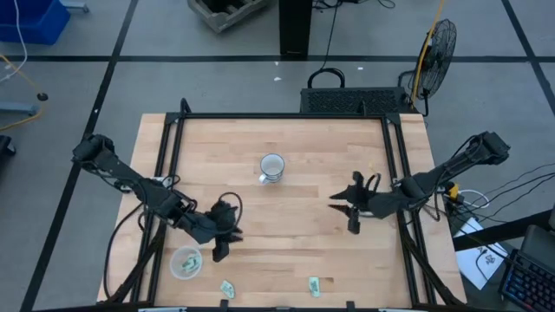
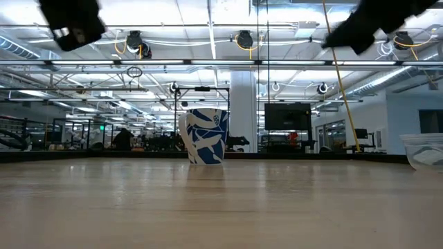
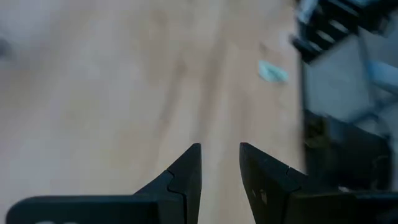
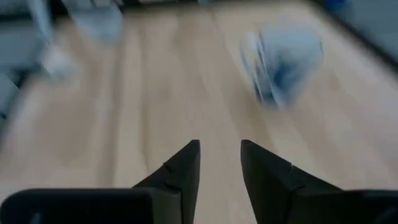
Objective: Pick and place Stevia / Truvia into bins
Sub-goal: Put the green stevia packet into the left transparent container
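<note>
From above, the left gripper [image 1: 221, 251] hangs low left of the pale wooden worktop [image 1: 303, 165], just right of a small round clear plastic bin [image 1: 186, 263] with something pale green in it; I judge it is placed there to work between that bin and the loose sachets. Two small pale green and white paper sachets [image 1: 227, 288] [image 1: 314, 285] lie along the bottom edge, well apart. The right gripper [image 1: 352, 221] hovers right of centre over bare wood. A white ceramic mug [image 1: 272, 167] stands at centre, clear of both arms.

At table level, the mug [image 2: 205, 135] shows a blue pattern; a bin's rim [image 2: 423, 150] sits far right.

In the left wrist view the fingers [image 3: 186, 177] stand parted and empty, one sachet [image 3: 272, 72] upper right.

In the right wrist view the fingers [image 4: 185, 171] are likewise apart, holding nothing; the mug [image 4: 286, 59] blurs at upper right.
</note>
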